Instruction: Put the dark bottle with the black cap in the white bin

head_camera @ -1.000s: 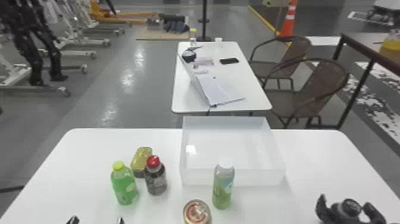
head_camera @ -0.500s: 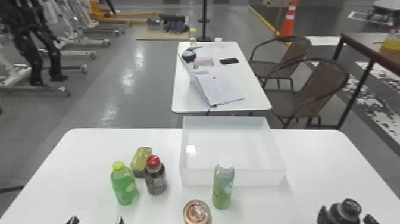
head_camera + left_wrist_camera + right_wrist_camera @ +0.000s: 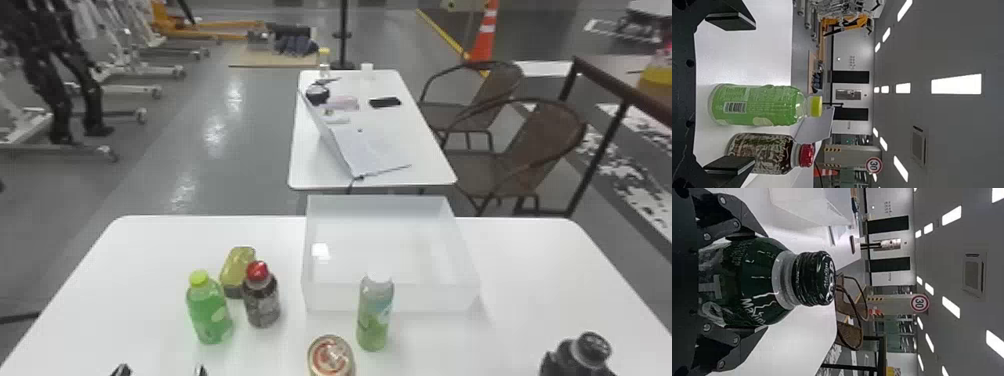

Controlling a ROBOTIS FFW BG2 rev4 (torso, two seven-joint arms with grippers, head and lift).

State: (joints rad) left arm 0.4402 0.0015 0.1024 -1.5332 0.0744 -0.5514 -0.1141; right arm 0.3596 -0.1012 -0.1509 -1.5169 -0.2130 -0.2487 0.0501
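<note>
Gripping the dark bottle [image 3: 756,262] seems about done; lifting it, carrying it over and setting it in the white bin [image 3: 430,297] are left. The bottle stands at the lower right of the head view, well apart from the bin at centre. The right tool [image 3: 761,282] is closed to the bottle's width, fingers against its sides. The left tool [image 3: 755,94], lower left, is wide open and empty.

We see the bin [image 3: 430,297] at the table's [image 3: 530,255] far middle, one bottle [image 3: 374,317] before it and a can [image 3: 331,356] nearer left. Farther left stand a second bottle [image 3: 263,305] and, left of that, a third bottle [image 3: 210,315], a small object [image 3: 237,267] behind them. A fourth bottle [image 3: 591,347] is near right.
</note>
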